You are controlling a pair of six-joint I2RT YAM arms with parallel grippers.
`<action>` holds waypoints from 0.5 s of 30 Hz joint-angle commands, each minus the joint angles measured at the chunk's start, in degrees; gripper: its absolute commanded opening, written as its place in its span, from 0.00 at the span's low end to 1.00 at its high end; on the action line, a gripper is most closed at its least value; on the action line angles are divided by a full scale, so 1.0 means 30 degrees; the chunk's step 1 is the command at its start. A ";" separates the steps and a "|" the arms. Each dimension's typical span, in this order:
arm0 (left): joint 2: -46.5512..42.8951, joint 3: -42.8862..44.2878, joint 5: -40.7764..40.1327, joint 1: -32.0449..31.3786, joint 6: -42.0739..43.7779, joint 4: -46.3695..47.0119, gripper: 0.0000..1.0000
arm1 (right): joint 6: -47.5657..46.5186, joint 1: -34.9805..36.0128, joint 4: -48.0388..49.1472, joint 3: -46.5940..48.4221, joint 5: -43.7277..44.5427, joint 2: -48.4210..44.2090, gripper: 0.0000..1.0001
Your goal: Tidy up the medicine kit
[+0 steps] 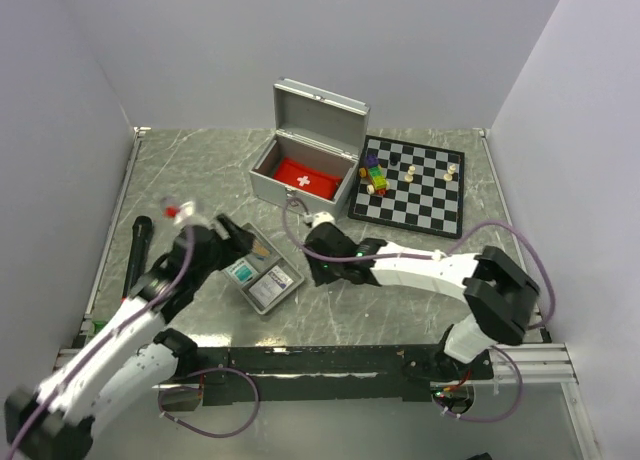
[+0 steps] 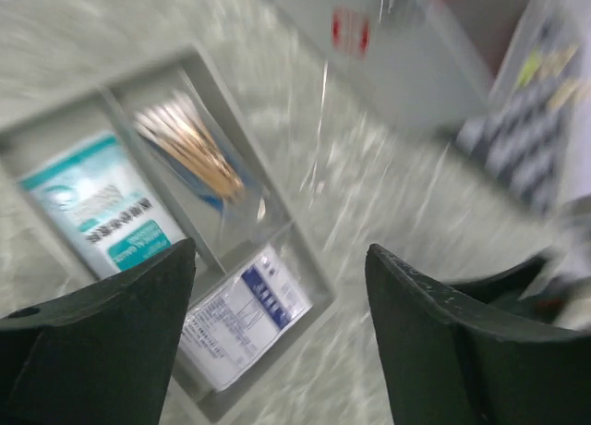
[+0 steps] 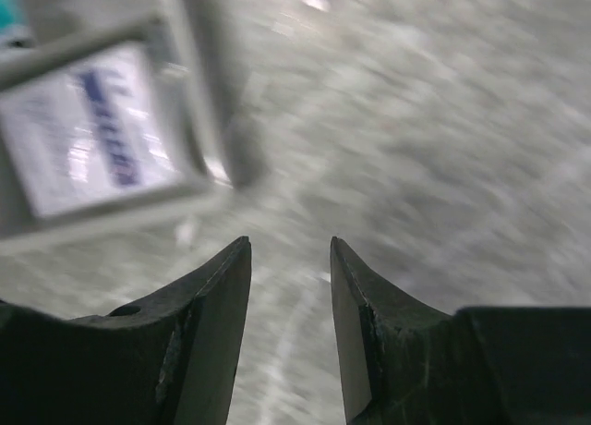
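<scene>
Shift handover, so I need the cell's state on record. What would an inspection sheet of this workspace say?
Surface: marbled grey-green table.
Job's things: medicine kit open, red pouch inside; divided tray of packets nearer the arms.
Clutter: chessboard with pieces and toy; black stick at left edge.
Grippers: left gripper and right gripper open, nothing held.
Cables: purple cables loop loosely off both arms.
Surroundings: plain white walls.

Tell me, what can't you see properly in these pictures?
Left wrist view: blur smears the writing on the white packet in the grey tray; unreadable.
Right wrist view: the tray is cut off by the top-left edge and blurred.
Top view: the chess pieces on the chessboard are too small to name.
Top view: the red pouch hides whatever lies under it in the medicine kit.
</scene>
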 commanded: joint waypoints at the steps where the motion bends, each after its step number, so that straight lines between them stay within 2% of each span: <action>1: 0.5087 0.2069 0.6146 -0.0107 0.4873 0.1800 0.75 | -0.0126 -0.1168 0.0983 -0.1317 0.0080 -0.3139 0.47; 4: 0.6179 0.2250 0.6473 -0.0370 0.5372 0.2206 0.71 | -0.0214 -0.1550 0.0896 -0.1934 -0.0068 -0.4399 0.47; 9: 0.8374 0.3567 0.6358 -0.1100 0.7129 0.0307 0.68 | -0.0419 -0.1843 0.0748 -0.2637 -0.0243 -0.5573 0.46; 15: 0.9197 0.3539 0.5450 -0.1952 0.7103 -0.0895 0.66 | -0.0683 -0.2370 0.0836 -0.3077 -0.0506 -0.5839 0.46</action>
